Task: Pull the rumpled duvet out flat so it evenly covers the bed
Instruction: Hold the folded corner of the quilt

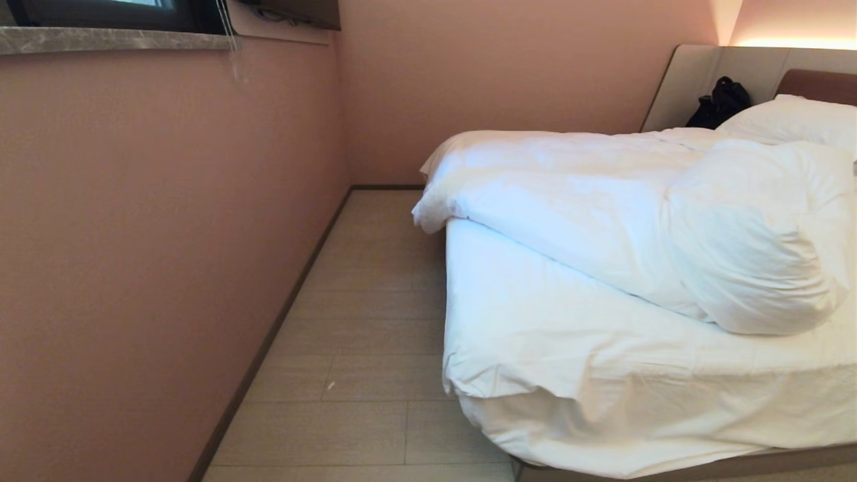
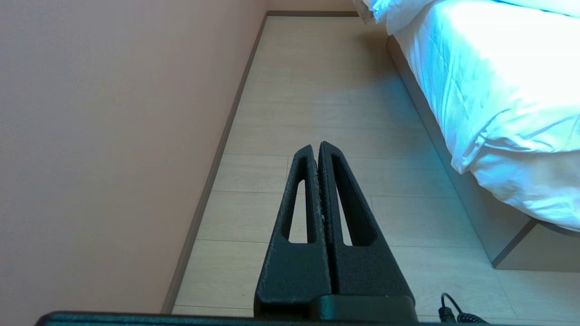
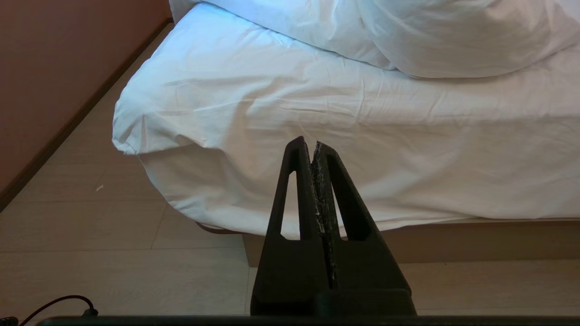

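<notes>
The puffy white duvet [image 1: 602, 214] lies rumpled across the far half of the bed [image 1: 569, 335], bunched into a big lump at the right [image 1: 756, 254]; one corner droops over the bed's left side. The near part of the mattress shows only the white sheet. Neither arm appears in the head view. My left gripper [image 2: 316, 146] is shut and empty, held over the floor strip beside the bed [image 2: 489, 90]. My right gripper [image 3: 308, 141] is shut and empty, in front of the bed's foot corner [image 3: 181, 181], well short of the duvet [image 3: 408, 36].
A pink wall [image 1: 147, 254] runs close along the bed's left side, leaving a narrow strip of pale plank floor [image 1: 361, 321]. White pillows [image 1: 790, 120] and a black bag [image 1: 720, 100] sit by the headboard [image 1: 817, 84]. A window sill [image 1: 100, 39] juts out high on the wall.
</notes>
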Tool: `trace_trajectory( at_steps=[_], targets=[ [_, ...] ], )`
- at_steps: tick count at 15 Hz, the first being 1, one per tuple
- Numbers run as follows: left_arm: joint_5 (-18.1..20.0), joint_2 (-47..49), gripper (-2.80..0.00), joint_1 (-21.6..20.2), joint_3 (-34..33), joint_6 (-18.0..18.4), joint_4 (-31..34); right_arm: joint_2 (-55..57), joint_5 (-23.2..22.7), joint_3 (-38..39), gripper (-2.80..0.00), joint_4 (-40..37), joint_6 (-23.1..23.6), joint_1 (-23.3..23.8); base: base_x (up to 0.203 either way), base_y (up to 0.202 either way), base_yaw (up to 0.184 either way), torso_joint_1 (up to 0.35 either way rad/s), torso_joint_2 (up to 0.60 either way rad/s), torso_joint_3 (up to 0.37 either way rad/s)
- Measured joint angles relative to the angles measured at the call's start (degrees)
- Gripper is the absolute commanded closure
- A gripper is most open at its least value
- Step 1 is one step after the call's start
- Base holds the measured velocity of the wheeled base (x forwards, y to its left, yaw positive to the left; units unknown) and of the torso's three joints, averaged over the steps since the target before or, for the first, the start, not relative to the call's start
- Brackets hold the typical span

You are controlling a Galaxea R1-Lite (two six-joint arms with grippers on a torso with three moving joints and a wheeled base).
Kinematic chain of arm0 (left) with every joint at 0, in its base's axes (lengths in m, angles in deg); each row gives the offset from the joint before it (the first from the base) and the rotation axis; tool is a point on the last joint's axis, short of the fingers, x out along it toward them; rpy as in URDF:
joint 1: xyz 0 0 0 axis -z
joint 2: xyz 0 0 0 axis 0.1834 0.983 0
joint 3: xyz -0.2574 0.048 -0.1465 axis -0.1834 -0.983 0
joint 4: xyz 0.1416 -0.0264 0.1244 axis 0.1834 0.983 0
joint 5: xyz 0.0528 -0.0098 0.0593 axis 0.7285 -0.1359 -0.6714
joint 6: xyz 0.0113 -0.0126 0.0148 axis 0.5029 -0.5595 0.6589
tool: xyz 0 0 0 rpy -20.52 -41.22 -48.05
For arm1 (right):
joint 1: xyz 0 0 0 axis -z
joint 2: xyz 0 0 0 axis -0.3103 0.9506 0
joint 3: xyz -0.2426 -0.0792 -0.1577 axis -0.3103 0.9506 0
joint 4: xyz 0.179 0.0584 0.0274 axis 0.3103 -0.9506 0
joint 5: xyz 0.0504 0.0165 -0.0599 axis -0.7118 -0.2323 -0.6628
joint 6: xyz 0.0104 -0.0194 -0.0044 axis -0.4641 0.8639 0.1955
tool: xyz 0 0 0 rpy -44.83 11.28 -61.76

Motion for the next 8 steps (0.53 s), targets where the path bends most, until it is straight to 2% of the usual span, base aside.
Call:
trace_trajectory(
  at_steps=[8],
  targets=[
    [0.0,0.0,0.00,0.0,0.0,0.0,0.0,0.0,0.0,0.0,0.00,0.0,0.0,0.0,0.000,0.000,0.000,0.000,0.00,0.000]
  ],
)
